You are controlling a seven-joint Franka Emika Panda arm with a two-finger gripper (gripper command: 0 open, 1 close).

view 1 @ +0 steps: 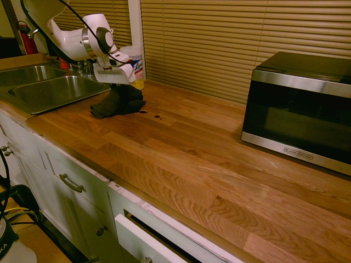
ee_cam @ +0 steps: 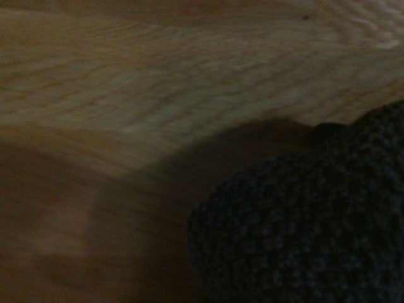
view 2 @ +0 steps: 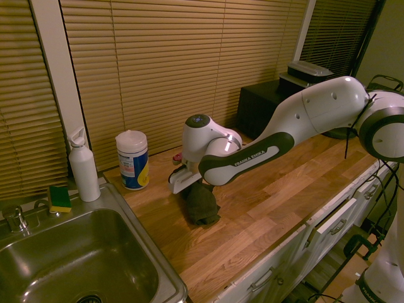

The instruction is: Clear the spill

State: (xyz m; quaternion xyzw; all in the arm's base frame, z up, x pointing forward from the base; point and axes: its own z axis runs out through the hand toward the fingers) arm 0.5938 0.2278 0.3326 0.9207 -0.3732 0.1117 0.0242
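A dark grey cloth (view 1: 117, 102) lies bunched on the wooden countertop (view 1: 181, 159), right of the sink. My gripper (view 1: 117, 87) presses down into its top and is shut on it; the fingertips are buried in the fabric. Just past the cloth's right edge lie small dark reddish drops of the spill (view 1: 157, 116); any blotch closer in is covered by the cloth. From the other side, the cloth (view 2: 201, 205) hangs under the gripper (view 2: 192, 187), and the arm hides the spill. The wrist view is filled by cloth (ee_cam: 303, 214) and blurred wood.
A steel sink (view 1: 49, 90) sits left of the cloth. A wipes canister (view 2: 132, 159), a white bottle (view 2: 83, 165) and a sponge (view 2: 60, 197) stand along the blinds. A black microwave (view 1: 301, 109) occupies the far right of the counter.
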